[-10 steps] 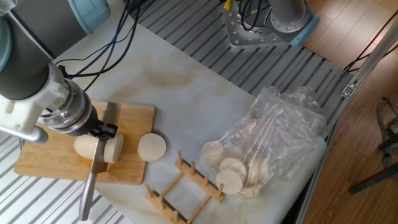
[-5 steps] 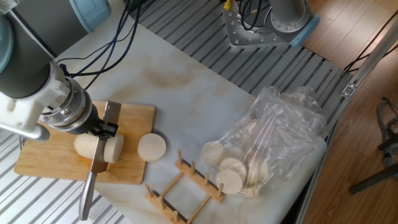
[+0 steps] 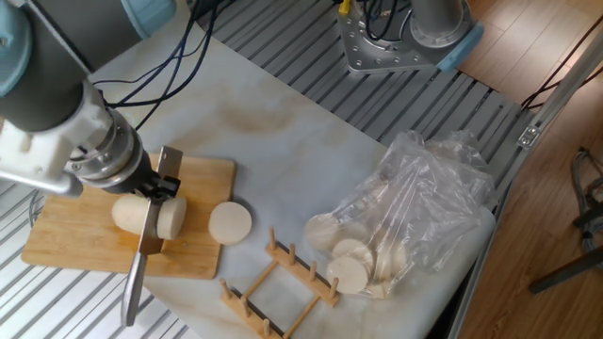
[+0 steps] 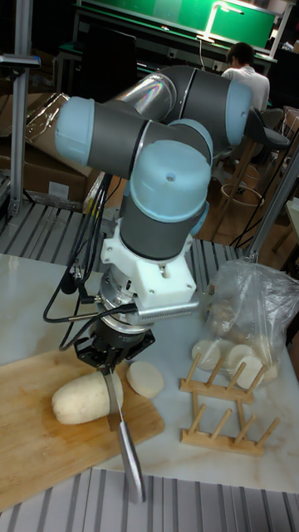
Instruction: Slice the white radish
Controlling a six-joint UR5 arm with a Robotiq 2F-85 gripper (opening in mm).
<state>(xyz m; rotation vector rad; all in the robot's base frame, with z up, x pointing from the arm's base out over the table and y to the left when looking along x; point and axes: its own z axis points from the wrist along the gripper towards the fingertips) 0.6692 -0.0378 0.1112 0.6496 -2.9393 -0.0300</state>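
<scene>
One arm, one root: UR5 at the cutting board, blade on the veg.
Radish: thick cream-white smooth white radish (image 3: 141, 215) lies on its side on the pale wooden cutting board (image 3: 71, 240), rounded end toward the board's far-left side, flat cut end facing right. In the tall fixed view it (image 4: 83, 396) sits mid-board.
Knife: long steel kitchen knife (image 3: 143, 247), blade set across the radish near its cut end, handle end running off the board's front edge twd the camera.
Gripper: black two-finger gripper (image 3: 155, 185) directly above the radish, pinching the knife at its upper end; jaws pressed against it. Seen in tall fixed view (image 4: 108, 357) w/ blade hanging below.
Cut slice: round cream-white disc (image 3: 229, 223) lies flat at the board's right edge, just beside the radish but apart from it.
Rack: small light-wood peg rack (image 3: 281, 282) on the white marbled table top (image 3: 273, 141), right of the board.
Bag: crumpled clear plastic bag (image 3: 415, 212) w/ pale round slices inside, right of the rack.
Background: person in white shirt (image 4: 241, 79) seated, back turned, behind the arm.
</scene>
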